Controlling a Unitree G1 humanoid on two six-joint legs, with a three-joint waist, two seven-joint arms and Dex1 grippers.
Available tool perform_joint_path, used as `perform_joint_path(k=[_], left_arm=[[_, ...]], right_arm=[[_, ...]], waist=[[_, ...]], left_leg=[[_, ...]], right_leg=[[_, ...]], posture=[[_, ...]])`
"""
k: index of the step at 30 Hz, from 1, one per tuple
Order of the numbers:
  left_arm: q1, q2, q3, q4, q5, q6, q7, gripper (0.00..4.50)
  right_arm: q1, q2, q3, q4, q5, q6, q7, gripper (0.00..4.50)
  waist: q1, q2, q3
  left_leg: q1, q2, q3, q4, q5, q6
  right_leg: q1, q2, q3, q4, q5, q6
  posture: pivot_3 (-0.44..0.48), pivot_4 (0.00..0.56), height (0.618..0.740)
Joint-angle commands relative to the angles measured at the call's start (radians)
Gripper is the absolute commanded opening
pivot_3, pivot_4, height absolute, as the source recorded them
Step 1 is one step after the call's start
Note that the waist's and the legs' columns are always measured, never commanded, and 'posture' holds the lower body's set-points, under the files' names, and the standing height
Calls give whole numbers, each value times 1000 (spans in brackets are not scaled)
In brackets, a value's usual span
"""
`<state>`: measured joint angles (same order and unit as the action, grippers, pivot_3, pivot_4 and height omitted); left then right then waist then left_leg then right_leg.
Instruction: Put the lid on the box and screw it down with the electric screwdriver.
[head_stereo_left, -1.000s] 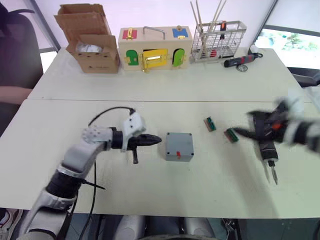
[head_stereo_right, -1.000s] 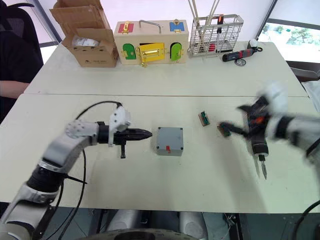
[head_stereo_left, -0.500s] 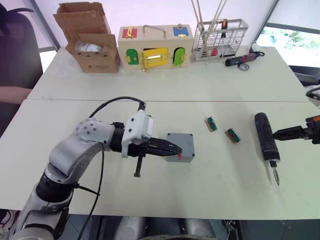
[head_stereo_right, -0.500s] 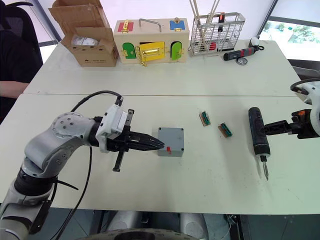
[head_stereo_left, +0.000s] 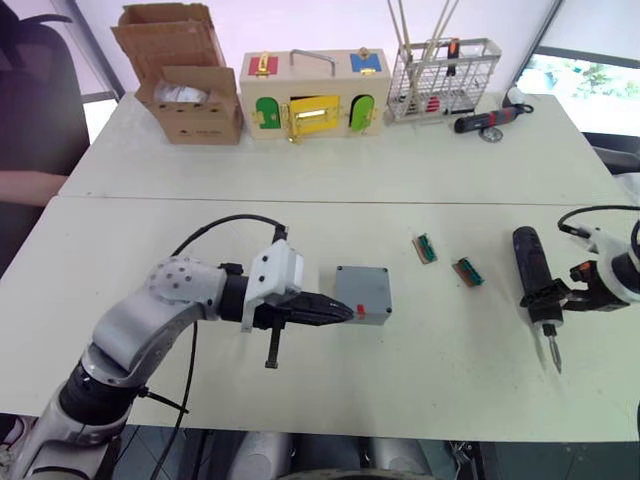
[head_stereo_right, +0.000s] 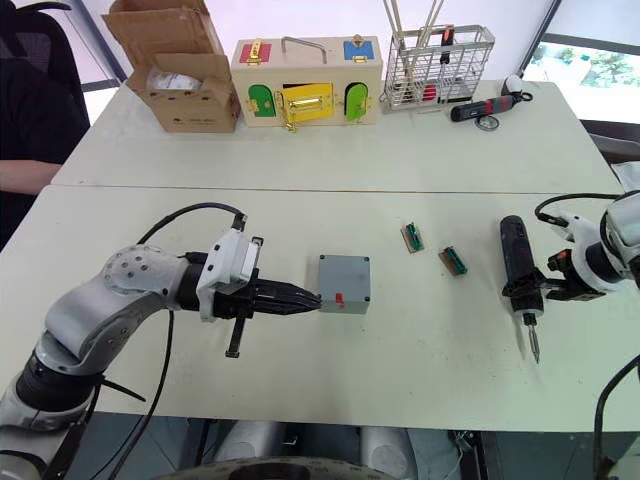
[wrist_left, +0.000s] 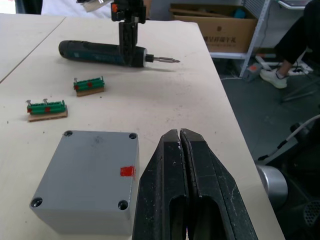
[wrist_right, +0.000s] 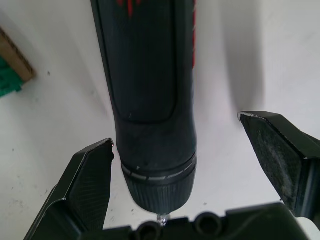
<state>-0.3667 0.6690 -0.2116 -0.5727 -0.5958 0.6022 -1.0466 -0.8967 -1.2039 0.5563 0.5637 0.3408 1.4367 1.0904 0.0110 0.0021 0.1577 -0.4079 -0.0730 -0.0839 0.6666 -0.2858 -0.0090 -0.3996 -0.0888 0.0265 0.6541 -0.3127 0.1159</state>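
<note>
Electric screwdriver (head_stereo_right: 518, 268): lies on the counter (head_stereo_right: 300, 150) at far right, long axis running far-to-near, metal bit at the near end. Right pincer (wrist_right: 190, 175): spread wide, straddling the tool's bit end, one finger close against the barrel, the other apart; nothing gripped. Box (head_stereo_left: 362, 294): mid-counter, lid (wrist_left: 95, 170) seated on top, red mark on its near side. Left pincer (wrist_left: 181, 200): closed, empty, tip just beside the box's left side. Right arm nearer the tool. Whether screws sit in the lid's corner holes cannot be made out
</note>
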Motion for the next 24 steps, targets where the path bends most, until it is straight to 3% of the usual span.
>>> perform_joint_path(k=[1,11,19,24], left_arm=[[20,18,-4,-27,45,-22,23,0],[65,8,-16,-28,89,-32,64,0],[54,3,-11,-12,96,-35,63,0],[32,0,-20,22,109,-48,48,0]], right_arm=[[-19,19,49,51,-86,-90,32,4478],[0,60,89,70,-213,-168,128,1965],[43,51,79,48,-276,-196,193,1960],[46,54,10,40,-278,-209,201,1960]], waist=[[-1,-1,-1],[-1,-5,-2],[3,-7,-4],[2,-7,-4]], left_leg=[[0,0,0,0,0,0],[1,0,-1,1,0,0],[1,0,-1,1,0,0],[1,0,-2,1,0,0]], right_leg=[[0,0,0,0,0,0],[2,0,0,0,0,0],[3,0,-1,0,0,0],[3,0,-1,0,0,0]], posture=[[0,150,740],[0,150,740],[0,150,740],[0,150,740]])
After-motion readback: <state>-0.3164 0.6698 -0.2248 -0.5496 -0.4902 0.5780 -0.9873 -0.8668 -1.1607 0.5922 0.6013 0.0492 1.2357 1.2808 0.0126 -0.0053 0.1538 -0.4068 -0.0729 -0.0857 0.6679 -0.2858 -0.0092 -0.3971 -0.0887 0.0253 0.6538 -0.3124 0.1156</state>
